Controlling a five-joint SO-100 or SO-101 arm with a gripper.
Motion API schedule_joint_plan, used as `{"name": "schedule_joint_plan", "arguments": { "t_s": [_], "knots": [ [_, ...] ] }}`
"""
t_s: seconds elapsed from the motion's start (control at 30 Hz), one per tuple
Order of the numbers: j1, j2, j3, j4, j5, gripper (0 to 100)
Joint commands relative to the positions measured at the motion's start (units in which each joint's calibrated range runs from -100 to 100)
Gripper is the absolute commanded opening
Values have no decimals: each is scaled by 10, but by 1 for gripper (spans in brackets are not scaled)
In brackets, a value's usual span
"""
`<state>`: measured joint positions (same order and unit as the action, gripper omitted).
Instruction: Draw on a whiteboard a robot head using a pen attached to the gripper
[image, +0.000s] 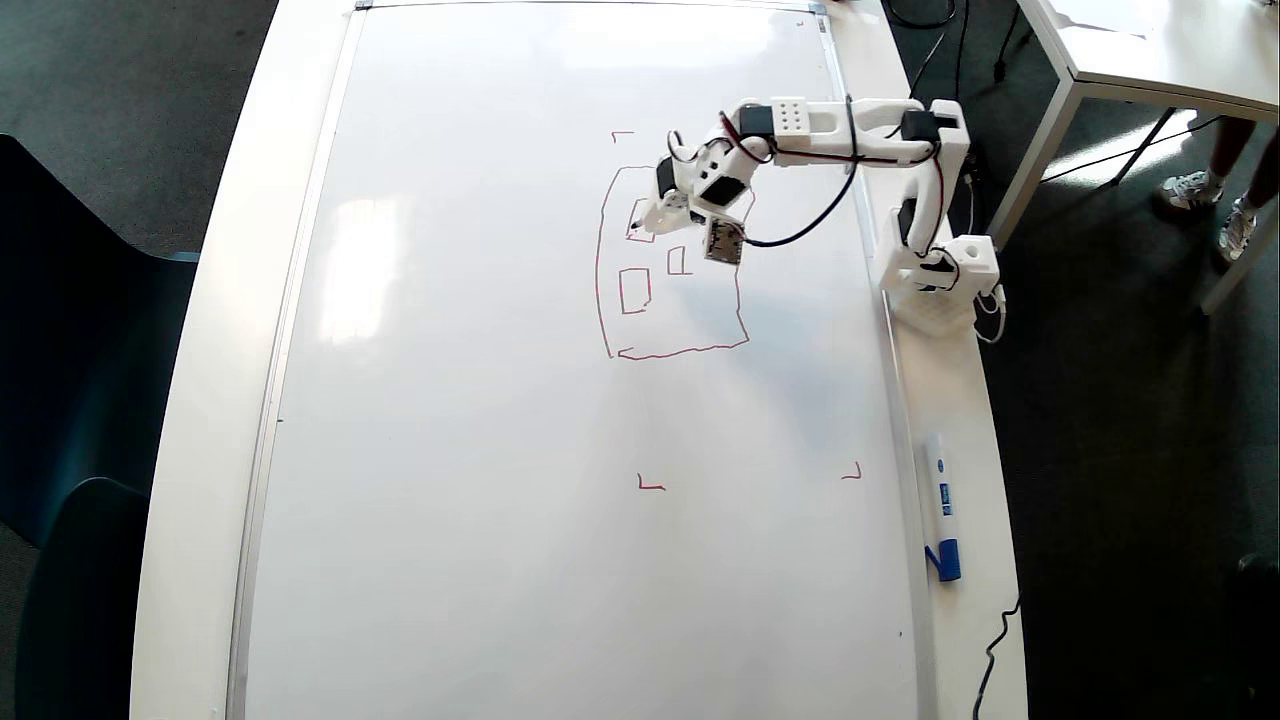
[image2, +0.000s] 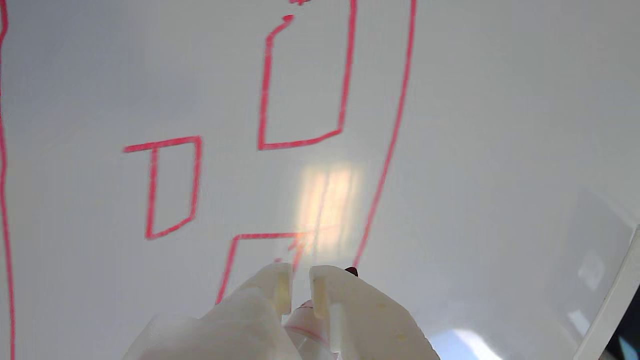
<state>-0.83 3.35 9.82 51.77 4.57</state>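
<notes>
Claw (image2: 300, 272) clamped on the pen (image2: 312, 317), a light stiff slim marker held low on its barrel near the tip, pressing on slick glossy whiteboard (image: 480, 450) at the robot head (image: 672, 262) outline's upper-left inner box.

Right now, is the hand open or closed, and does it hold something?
The hand is closed on the pen, whose red tip meets the whiteboard.

- one whiteboard (image: 480, 400);
- one robot head (image: 740, 310) outline, three small rectangles inside;
- three red corner marks visible;
- one blue-capped marker (image: 940, 505);
- one gripper (image2: 299, 281)
</notes>
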Motion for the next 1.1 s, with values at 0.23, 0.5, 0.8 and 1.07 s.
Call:
{"name": "schedule_joint_plan", "arguments": {
  "t_s": [0.23,0.5,0.8,1.07],
  "knots": [
    [4,158,-186,-3,1,1],
    [4,200,-196,-6,0,1],
    [0,209,-196,-42,0,1],
    [-2,210,-187,-38,0,1]
  ]
}}
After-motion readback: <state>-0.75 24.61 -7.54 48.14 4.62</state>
